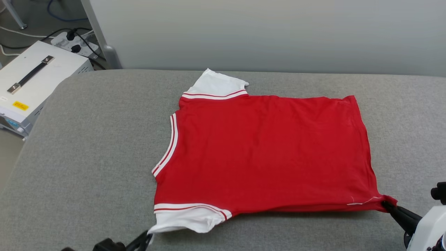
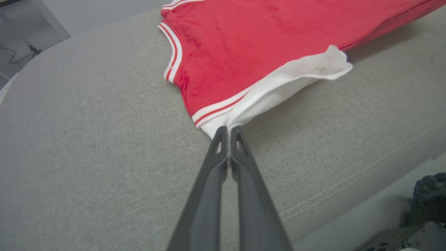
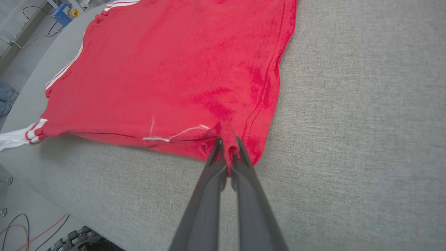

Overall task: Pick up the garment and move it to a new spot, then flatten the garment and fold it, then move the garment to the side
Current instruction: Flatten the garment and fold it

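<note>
Looks like a robotics lab or test room to me, not anybody's home. The work surface is a big padded table (image 1: 87,146) covered in grey fabric. Next to it there's a white equipment case (image 1: 35,87) with a black carry handle and a yellow sticker, plus a power strip (image 1: 75,43) with cables trailing over the bare floor. Behind it all is a plain pale partition (image 1: 278,31).

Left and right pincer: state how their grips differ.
The left pincer pinches the white sleeve; the right pincer pinches the red hem corner. The left pincer shows at the head view's lower left, the right pincer at its lower right. Both are shut on the garment.
</note>
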Tool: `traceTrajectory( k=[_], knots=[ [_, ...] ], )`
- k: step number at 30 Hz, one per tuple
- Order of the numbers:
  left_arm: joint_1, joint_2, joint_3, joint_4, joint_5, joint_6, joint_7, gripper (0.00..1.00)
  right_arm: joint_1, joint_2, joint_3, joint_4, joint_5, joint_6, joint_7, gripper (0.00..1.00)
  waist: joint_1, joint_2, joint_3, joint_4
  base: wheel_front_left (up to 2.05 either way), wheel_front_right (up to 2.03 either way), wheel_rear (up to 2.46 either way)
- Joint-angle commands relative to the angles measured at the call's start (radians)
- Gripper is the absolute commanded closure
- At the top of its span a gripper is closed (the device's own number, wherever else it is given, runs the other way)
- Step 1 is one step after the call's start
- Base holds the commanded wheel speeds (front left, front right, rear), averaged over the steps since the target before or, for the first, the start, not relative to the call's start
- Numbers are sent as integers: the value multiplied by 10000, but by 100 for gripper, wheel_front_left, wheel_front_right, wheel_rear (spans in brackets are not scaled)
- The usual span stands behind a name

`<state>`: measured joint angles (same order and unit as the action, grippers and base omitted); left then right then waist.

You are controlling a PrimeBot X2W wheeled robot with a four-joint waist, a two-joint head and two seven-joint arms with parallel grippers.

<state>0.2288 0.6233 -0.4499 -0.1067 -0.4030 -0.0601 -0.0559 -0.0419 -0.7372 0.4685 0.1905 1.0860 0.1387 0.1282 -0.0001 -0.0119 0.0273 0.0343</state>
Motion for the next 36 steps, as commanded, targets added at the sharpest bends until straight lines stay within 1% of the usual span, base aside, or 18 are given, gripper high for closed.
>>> traceTrajectory(
  k=[1, 4, 7, 14, 21, 28, 31, 36],
  knots=[
    [-452, -1, 88, 1, 139, 46, -105, 100, 49, 22, -163, -133, -152, -80, 51, 100, 1, 119, 174, -27, 0, 0, 0],
    [-1029, -36, 184, 148, 304, 75, -194, 100, -59, 110, -491, -275, -374, -80, 205, 100, 1, 119, 383, -47, 0, 0, 0],
    [-1640, -190, 211, 311, 436, 122, -221, 100, -242, 250, -797, -423, -686, -80, 409, 100, 1, 119, 646, -60, 0, 0, 0],
    [-3223, -523, 205, 1095, 645, -3, -348, 100, -650, 707, -1424, -557, -1369, -80, 759, 100, 1, 119, 1275, -77, 0, 0, 0],
    [-4922, -857, 1, 2488, 825, -276, -552, 100, -1350, 1319, -1774, -283, -2185, -80, 1247, 100, 1, 119, 1947, -170, 0, 0, 0],
    [-6407, -1354, -403, 4149, 932, -475, -753, 100, -2162, 1980, -2028, 154, -2749, -80, 1703, 100, 1, 119, 2540, -354, 0, 0, 0],
    [-6815, -1504, -591, 4849, 1038, -507, -756, 100, -2393, 2181, -1982, 292, -2932, -80, 1776, 100, 1, 119, 2690, -421, 0, 0, 0],
    [-7412, -1834, -677, 6267, 1145, -381, -999, 100, -2608, 2470, -2010, 602, -3165, -80, 1760, 100, 1, 119, 2823, -455, 0, 0, 0]
  ],
)
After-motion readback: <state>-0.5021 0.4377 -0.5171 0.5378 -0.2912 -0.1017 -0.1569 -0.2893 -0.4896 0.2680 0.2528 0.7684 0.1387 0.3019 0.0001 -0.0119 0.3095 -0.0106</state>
